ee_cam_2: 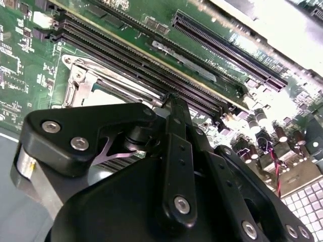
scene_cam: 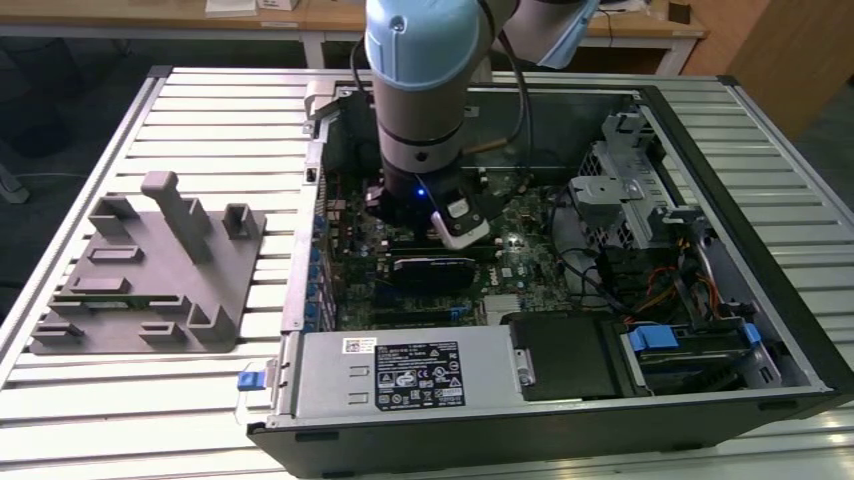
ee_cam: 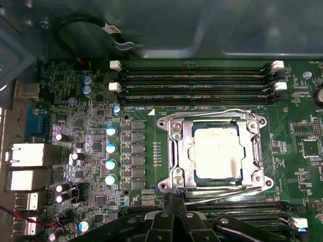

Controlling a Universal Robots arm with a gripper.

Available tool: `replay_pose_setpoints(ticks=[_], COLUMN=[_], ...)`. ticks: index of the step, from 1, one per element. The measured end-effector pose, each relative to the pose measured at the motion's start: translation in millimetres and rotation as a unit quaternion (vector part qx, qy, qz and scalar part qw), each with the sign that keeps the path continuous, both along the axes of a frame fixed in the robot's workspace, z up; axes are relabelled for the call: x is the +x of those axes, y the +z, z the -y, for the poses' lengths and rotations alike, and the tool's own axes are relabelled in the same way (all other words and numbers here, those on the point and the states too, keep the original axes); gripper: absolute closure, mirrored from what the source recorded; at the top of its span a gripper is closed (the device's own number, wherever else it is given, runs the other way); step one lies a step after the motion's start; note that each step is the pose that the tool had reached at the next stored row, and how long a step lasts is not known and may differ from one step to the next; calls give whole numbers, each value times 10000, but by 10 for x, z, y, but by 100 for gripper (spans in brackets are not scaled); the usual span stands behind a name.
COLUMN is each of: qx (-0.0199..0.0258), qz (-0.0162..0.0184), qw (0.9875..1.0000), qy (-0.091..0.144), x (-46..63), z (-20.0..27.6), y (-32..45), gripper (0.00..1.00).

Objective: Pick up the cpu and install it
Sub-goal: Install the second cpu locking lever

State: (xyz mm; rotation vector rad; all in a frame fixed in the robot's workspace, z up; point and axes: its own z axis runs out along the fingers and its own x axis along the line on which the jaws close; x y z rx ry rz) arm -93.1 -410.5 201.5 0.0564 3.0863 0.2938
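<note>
The cpu (ee_cam: pixel 216 151), a square chip with a silvery, slightly stained top plate, lies flat in the motherboard socket, framed by the metal load plate (ee_cam: pixel 176 151). My gripper (ee_cam: pixel 173 197) is shut, its black fingertips pressed together with nothing visible between them. They sit just at the socket's edge, by a corner screw and the wire lever (ee_cam: pixel 222 187). In the second wrist view the gripper (ee_cam_2: pixel 171 101) points down at the socket frame (ee_cam_2: pixel 83 85) next to the memory slots (ee_cam_2: pixel 151 65). In the exterior view the arm (scene_cam: pixel 420 90) reaches down into the open computer case (scene_cam: pixel 747 230).
A grey plastic fixture tray (scene_cam: pixel 147 280) stands on the slatted table at the exterior view's left. Inside the case are a black heatsink block (scene_cam: pixel 434 272), the power supply (scene_cam: pixel 400 372), drive cages (scene_cam: pixel 627 170) and cables. Capacitors (ee_cam: pixel 111 156) and rear ports (ee_cam: pixel 28 166) flank the socket.
</note>
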Motion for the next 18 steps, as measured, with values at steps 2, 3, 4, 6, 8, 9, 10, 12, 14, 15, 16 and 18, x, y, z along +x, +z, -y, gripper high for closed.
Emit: replay_pose_setpoints(ticks=[2, 3, 4, 6, 8, 9, 10, 12, 14, 15, 16, 18], qx=[26, 52, 87, 161, 215, 235, 255, 274, 297, 311, 328, 372], qz=[0, 0, 0, 0, 0, 0, 0, 0, -1, -1, 0, -1], qw=[10000, 10000, 10000, 9999, 9998, 9997, 9997, 9996, 9996, 9995, 9995, 9993], qy=[0, 0, 0, 0, 0, 0, -1, 0, 0, 0, 0, 0], x=[-2, -3, -3, -6, -9, -12, -15, -19, -23, -25, -26, -31], z=[17, 23, 29, 42, 55, 61, 65, 65, 67, 68, 69, 71], y=[-4, -5, -6, -10, -17, -21, -26, -36, -46, -53, -62, -76], gripper=[89, 89, 89, 89, 89, 89, 89, 89, 89, 89, 89, 89])
